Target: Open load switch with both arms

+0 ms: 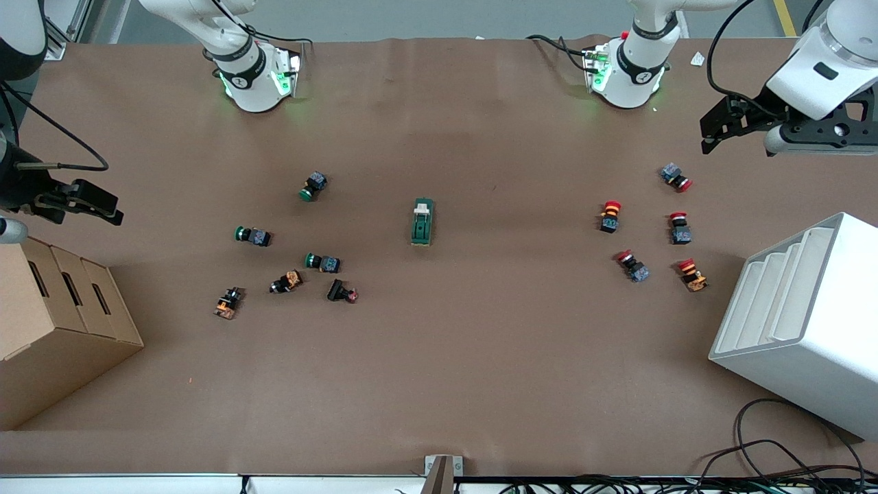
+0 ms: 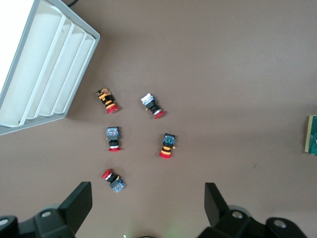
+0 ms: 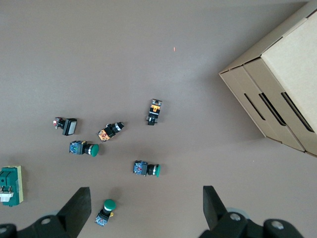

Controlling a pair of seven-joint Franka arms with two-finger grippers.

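The load switch point(image 1: 422, 221), a dark green block with a white lever at the end toward the robots' bases, lies alone at the middle of the table. It shows at the edge of the left wrist view point(image 2: 312, 135) and of the right wrist view point(image 3: 10, 186). My left gripper point(image 1: 710, 136) hangs open over the left arm's end of the table, with nothing between its fingers point(image 2: 147, 201). My right gripper point(image 1: 110, 211) hangs open and empty point(image 3: 146, 206) over the right arm's end, above the table near the cardboard box. Neither gripper touches the switch.
Several red push-buttons point(image 1: 610, 216) lie scattered toward the left arm's end, beside a white slotted rack point(image 1: 802, 322). Green, orange and black push-buttons point(image 1: 322, 261) lie toward the right arm's end, next to a cardboard box point(image 1: 55, 322).
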